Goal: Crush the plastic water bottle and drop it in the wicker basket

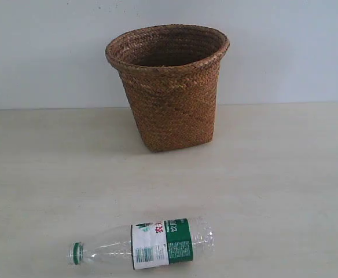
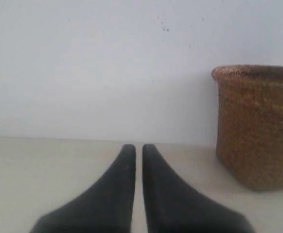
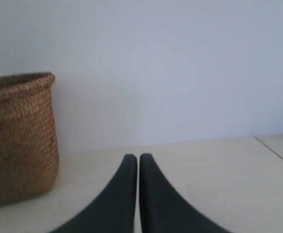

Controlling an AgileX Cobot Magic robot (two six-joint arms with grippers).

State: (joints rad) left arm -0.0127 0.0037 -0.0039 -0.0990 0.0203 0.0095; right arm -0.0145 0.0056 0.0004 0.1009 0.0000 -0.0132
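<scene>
Jaws of left gripper (image 2: pixel 138 147) and right gripper (image 3: pixel 138 157) nearly touch, empty; plastic water bottle (image 1: pixel 157 246) lies sideways at lower centre, apart from wicker basket (image 1: pixel 169 87). Likely light, thin, slippery: squeeze its labelled middle.

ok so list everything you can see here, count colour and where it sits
plastic water bottle: one, clear with green cap ring and green-and-white label, lying on its side at the near edge of the table, apart from the basket
wicker basket: one, brown, upright at the back of the table by the wall
table: one, pale cream, under everything
wall: one, off-white, behind the table
left gripper: one, black, fingers together, holding nothing
right gripper: one, black, fingers together, holding nothing
</scene>
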